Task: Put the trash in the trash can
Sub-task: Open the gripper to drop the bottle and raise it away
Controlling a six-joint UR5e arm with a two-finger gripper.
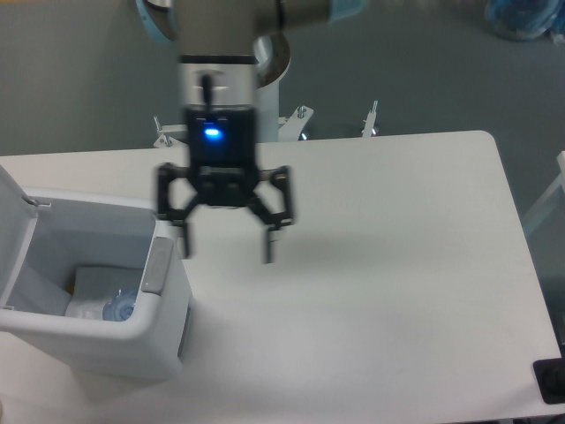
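The white trash can (pixel 132 340) stands at the table's front left with its lid swung open to the left. Inside it lie the trash items: a clear bluish bottle (pixel 119 306) and a white pouch (pixel 93 287) partly under it. My gripper (pixel 227 250) hangs open above the table, to the right of the can and clear of it, with nothing between its fingers. The arm image is blurred by motion.
A grey latch strip (pixel 158 264) runs along the can's right rim. The white table (pixel 388 265) extends to the right. A black object (pixel 551 382) sits at the front right corner. Metal brackets (pixel 300 113) stand behind the table's back edge.
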